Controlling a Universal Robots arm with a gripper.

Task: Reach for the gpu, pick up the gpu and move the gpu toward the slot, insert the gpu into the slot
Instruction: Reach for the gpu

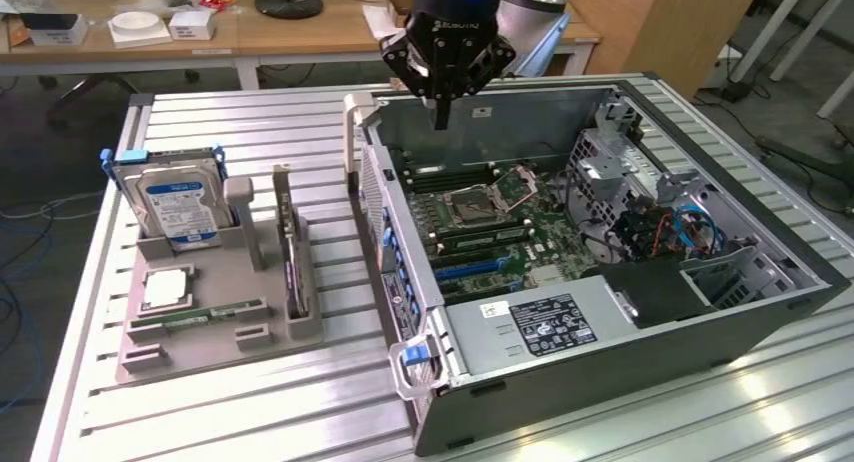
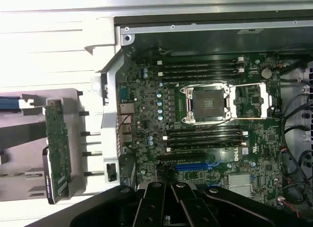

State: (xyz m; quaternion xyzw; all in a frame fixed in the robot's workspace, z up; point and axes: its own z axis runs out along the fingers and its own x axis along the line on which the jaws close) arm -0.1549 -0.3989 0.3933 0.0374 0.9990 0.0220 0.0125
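In the exterior view the gripper [image 1: 439,114] hangs over the far wall of the case [image 1: 747,317], jaws pressed together and holding nothing. The gpu [image 1: 292,267] stands on edge in the grey holder [image 1: 247,274] on the exterior view's left, well apart from the gripper. The card sits near the hard drive [image 1: 178,210] and close to the case's side wall. I judge that a reach with shut jaws would knock the card rather than take it, and a careless approach could clip the drive or the wall. The slot [image 1: 474,268] lies low among the parts of the motherboard [image 1: 534,222], so a tilted card could miss it. In the wrist view the gripper [image 2: 168,190] sits over the board near the slot [image 2: 195,166], fingers together. The gpu [image 2: 57,148] shows edge-on in the holder [image 2: 73,114], outside the case. The black memory slots [image 2: 203,136] run parallel just beside the blue one, so a small offset could press the card against the wrong connector. The socket [image 2: 208,103] lies near, and a dropped card could strike it.
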